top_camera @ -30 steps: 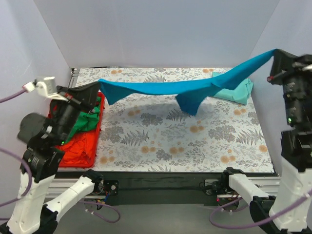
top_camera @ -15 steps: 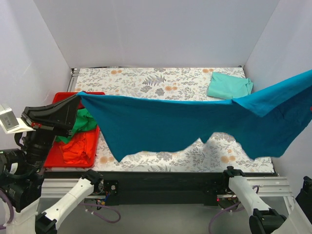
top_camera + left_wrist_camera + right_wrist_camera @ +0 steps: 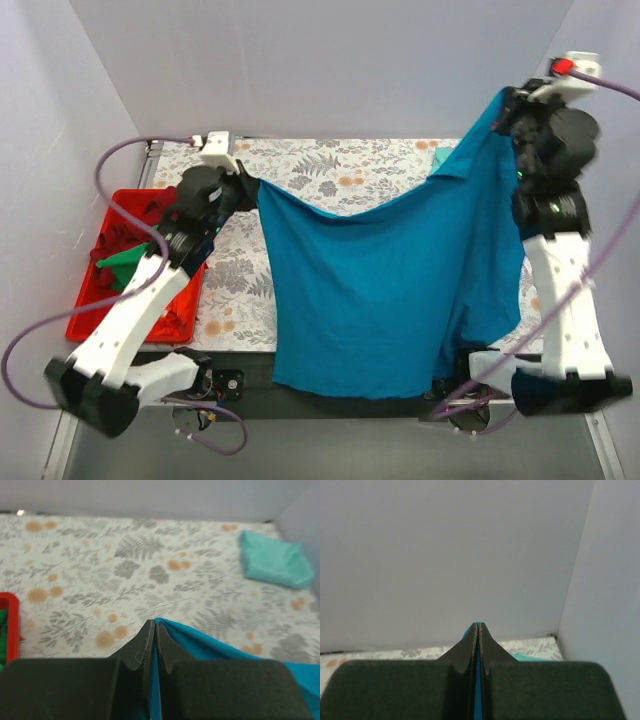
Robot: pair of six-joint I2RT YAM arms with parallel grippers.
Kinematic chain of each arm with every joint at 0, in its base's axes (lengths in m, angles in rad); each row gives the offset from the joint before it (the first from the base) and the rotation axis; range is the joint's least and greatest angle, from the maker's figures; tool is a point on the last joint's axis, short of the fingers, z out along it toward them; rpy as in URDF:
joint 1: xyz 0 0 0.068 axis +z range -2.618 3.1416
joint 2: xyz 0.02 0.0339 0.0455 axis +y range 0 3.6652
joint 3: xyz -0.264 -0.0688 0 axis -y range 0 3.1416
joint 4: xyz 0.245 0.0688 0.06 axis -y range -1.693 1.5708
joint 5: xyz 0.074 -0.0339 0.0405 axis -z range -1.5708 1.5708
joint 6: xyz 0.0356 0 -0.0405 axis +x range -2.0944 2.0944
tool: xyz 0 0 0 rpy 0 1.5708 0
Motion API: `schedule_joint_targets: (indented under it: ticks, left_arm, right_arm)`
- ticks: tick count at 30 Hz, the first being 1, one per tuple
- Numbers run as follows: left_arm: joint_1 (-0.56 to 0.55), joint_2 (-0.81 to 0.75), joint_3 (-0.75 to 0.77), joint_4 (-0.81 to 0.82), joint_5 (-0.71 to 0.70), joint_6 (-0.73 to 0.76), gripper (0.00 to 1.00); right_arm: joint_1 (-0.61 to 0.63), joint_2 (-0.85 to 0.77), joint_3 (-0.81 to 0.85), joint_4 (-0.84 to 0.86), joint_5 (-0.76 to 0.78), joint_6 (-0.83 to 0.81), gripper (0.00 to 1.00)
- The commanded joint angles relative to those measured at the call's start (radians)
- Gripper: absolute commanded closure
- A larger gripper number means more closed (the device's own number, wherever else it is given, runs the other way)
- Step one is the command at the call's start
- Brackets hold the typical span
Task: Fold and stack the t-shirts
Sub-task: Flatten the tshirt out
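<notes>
A deep blue t-shirt (image 3: 385,285) hangs spread between both arms, its lower hem draping past the table's near edge. My left gripper (image 3: 252,187) is shut on its left corner, seen as blue cloth (image 3: 210,645) between the black fingers (image 3: 135,652). High at the back right, my right gripper (image 3: 503,100) is shut on the other corner, a blue strip (image 3: 478,695) pinched in its jaws. A folded pale mint green t-shirt (image 3: 274,560) lies at the table's far right, mostly hidden behind the blue one in the top view. A bright green t-shirt (image 3: 125,260) and red cloth (image 3: 178,315) lie in the red tray (image 3: 90,318).
The flower-patterned table (image 3: 330,165) is walled by white panels at the back and sides. The red tray sits along its left edge beneath the left arm. Purple cables loop around both arms.
Both arms have swung forward over the table. The blue t-shirt went from stretched wide and high to hanging lower, with the right corner at the back right and the left at mid-back left.
</notes>
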Motion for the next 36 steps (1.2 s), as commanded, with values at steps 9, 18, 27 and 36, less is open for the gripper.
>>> schedule_joint_targets:
  ticks: [9, 18, 27, 36]
  left_arm:
    - [0.319, 0.707, 0.48, -0.1, 0.175, -0.062, 0.09]
    - [0.23, 0.565, 0.339, -0.104, 0.223, -0.142, 0.07]
    - [0.023, 0.477, -0.023, -0.041, 0.186, -0.338, 0.07]
    - [0.011, 0.537, -0.2, 0.013, 0.175, -0.401, 0.06]
  right_arm:
    - [0.038, 0.739, 0.661, -0.299, -0.113, 0.098, 0.02]
    - [0.038, 0.362, -0.038, -0.169, -0.222, 0.102, 0.02]
    - [0.041, 0.11, -0.442, -0.121, -0.256, 0.308, 0.03]
    - [0.042, 0.229, -0.625, -0.079, -0.316, 0.314, 0.06]
